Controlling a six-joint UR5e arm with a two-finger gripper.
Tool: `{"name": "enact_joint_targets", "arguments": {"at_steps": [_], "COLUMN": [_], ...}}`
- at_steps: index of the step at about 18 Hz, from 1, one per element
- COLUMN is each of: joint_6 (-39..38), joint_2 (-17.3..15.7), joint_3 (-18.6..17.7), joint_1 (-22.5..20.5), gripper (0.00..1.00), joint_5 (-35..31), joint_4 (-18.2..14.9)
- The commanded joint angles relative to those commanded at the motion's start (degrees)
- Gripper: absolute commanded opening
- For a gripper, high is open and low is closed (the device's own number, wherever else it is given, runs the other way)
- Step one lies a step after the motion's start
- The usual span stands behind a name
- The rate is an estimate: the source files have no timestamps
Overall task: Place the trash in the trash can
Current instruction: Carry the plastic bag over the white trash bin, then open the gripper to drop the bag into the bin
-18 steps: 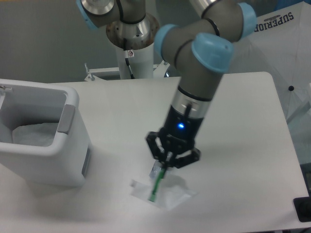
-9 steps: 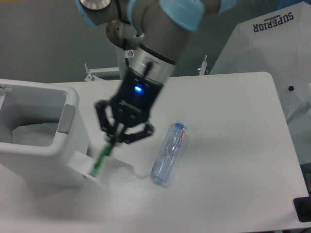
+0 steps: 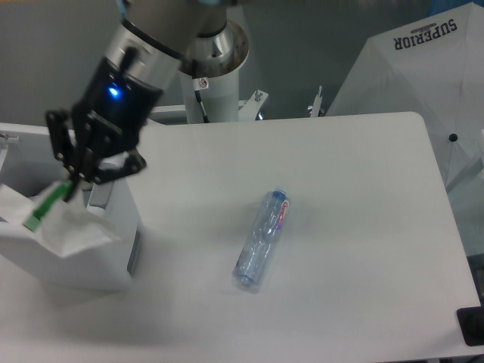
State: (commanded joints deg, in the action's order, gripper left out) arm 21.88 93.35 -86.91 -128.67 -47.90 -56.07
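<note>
Pincer [image 3: 76, 184] carried the wrapper [image 3: 57, 215] left, now clamped on it over the trash can [image 3: 98, 261] for dropping; bottle [image 3: 262, 239] waits on table [image 3: 363, 227].

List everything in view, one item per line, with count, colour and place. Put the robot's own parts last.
Wrapper: one, clear with green print, held over the trash can's opening.
Bottle: one, clear, crushed, red label, lying on the table near the middle, apart from everything else.
Trash can: one, white and boxy, at the table's left edge.
Table: one, white, fills most of the view.
Umbrella: one, white with dark lettering, behind the table at the upper right.
Dark object: one, black, cut off at the lower right corner; cannot tell what it is.
Arm: one, grey, blue light on the wrist.
Gripper: one, black, shut on the wrapper.
</note>
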Motion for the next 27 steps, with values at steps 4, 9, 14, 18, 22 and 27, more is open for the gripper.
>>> {"name": "enact_joint_targets", "arguments": {"at_steps": [4,9,14,18,22,27], "joint_6": [0.35,0.44,1.05,1.49,1.58,1.49], "joint_2": [-3.52,-2.74,0.08,-0.01,-0.01,0.34], "joint_3": [-5.18,-7.04,-7.04,-6.43,-5.64,-3.88], "joint_1": [0.18,0.88,1.67,1.59,-0.25,-6.22], "gripper": [0.00,0.11,0.72,1.00,1.00,1.00], "joint_5": [1.40,1.41,1.32,1.14,1.23,1.32], "joint_4": [0.35,0.53,0.70,1.67,1.76,1.85]}}
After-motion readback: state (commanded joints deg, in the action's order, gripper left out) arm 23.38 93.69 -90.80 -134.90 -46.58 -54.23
